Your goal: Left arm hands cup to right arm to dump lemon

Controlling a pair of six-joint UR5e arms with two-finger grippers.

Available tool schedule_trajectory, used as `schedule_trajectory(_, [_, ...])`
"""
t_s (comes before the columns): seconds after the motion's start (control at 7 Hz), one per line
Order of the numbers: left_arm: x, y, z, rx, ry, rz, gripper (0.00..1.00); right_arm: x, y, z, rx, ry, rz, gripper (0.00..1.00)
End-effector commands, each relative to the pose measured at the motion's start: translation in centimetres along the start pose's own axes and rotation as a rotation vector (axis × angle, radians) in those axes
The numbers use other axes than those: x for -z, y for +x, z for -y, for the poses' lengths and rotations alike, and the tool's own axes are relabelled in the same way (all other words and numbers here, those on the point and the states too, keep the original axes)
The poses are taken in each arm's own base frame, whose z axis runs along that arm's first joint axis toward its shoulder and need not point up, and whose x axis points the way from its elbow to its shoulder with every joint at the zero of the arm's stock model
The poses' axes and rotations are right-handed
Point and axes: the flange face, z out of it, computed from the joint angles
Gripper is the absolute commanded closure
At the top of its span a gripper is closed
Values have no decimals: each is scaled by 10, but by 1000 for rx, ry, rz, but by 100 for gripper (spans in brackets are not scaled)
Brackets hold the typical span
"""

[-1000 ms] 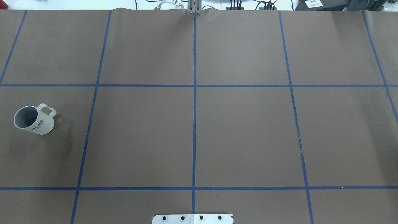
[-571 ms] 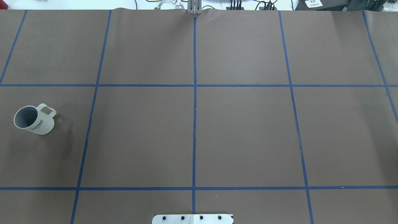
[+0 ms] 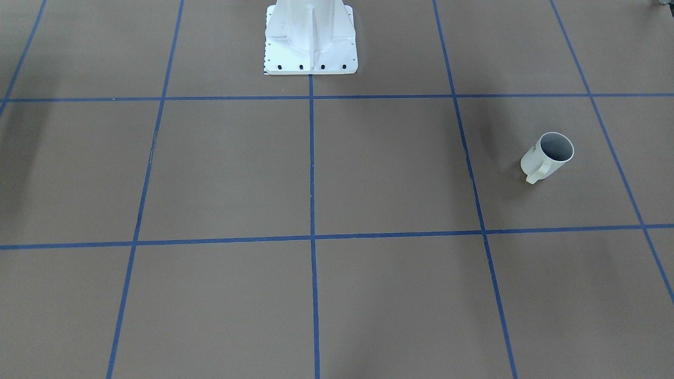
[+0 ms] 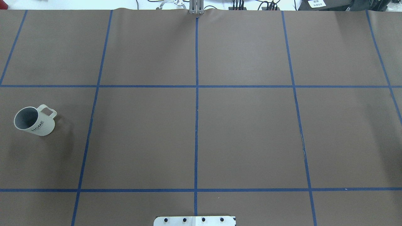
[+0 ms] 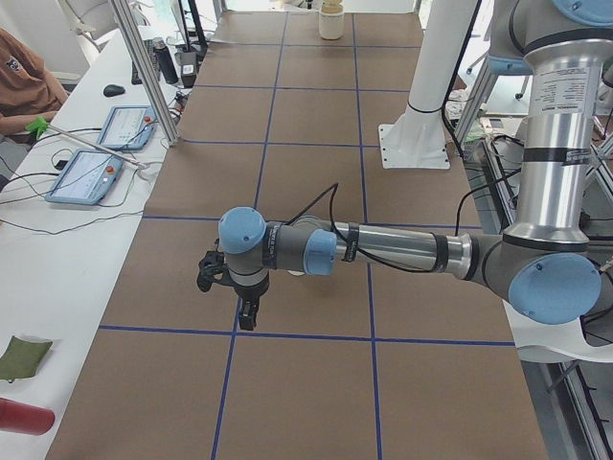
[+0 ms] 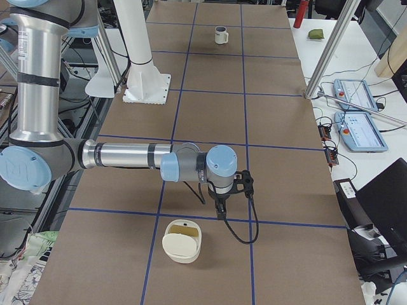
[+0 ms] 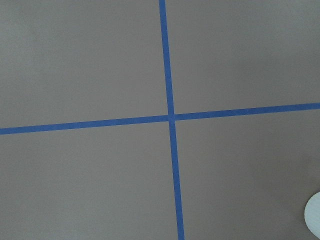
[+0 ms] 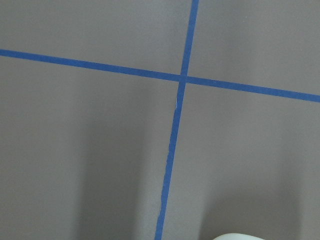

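The white cup (image 4: 34, 121) stands upright on the brown table at the far left of the overhead view, handle toward the far side, "HOME" printed on it. It also shows in the front-facing view (image 3: 547, 155) and, small and far, in the exterior right view (image 6: 220, 35). Its grey inside looks empty; the lemon is not in view. My left gripper (image 5: 248, 314) shows only in the exterior left view, pointing down above the table; I cannot tell if it is open. My right gripper (image 6: 220, 208) shows only in the exterior right view; I cannot tell its state either.
A cream container (image 6: 182, 240) lies on the table near my right gripper and shows far off in the exterior left view (image 5: 331, 19). The white robot pedestal (image 3: 310, 37) stands at the table's middle edge. Tablets (image 6: 362, 130) and a person (image 5: 21, 81) are at the side desk.
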Motion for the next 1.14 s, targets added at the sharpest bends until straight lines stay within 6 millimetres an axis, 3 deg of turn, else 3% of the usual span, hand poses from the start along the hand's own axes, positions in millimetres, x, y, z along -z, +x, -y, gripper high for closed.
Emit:
schedule_trajectory(0.0, [0, -1, 0, 1, -1, 2, 0, 0, 0, 0, 0, 0, 3, 0])
schedule_trajectory(0.57, [0, -1, 0, 3, -1, 3, 0, 1, -3, -1, -5, -2, 20, 0])
schedule_trajectory(1.0, [-1, -2, -1, 8, -3, 6, 0, -1, -1, -3, -120, -5, 17, 0])
